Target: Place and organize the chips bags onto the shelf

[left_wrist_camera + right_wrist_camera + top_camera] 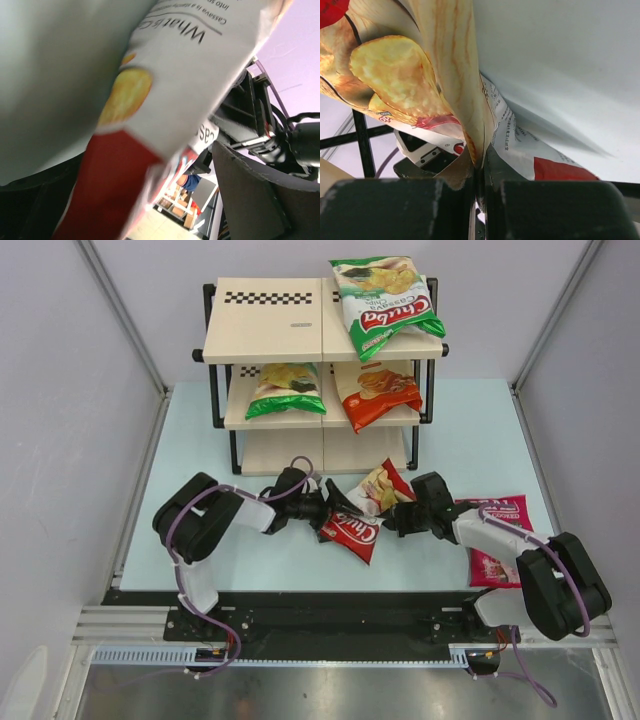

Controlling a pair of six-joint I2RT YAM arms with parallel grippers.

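- The shelf point(265, 320) stands at the back of the table point(190, 460). Three bags lie on it.
- The top green bag point(385, 300) lies on the top board, at the right. It hangs a little over the front edge.
- The middle green bag point(287, 388) lies on the middle board at the left. The orange bag point(375, 390) lies beside it at the right.
- The red bag point(362, 512) is up in the air in front of the shelf. It is tipped, with one gripper at each side.
- The pink bag point(500, 515) lies flat on the table at the right, partly under the right arm.
- The right gripper point(479, 170) is pinched tight on a thin fold of the red bag.
- The left gripper point(325, 510) has its jaws wide apart. The red bag sits between them, but they do not squeeze it.
- I think the red bag goes up next.
- The bag looks shiny and slippery, so one gripper should always hold it tight. It is best to hold the flat edge, not the puffy middle.
- The left of the top board is bare. Lay the red bag flat there, straight like the others.
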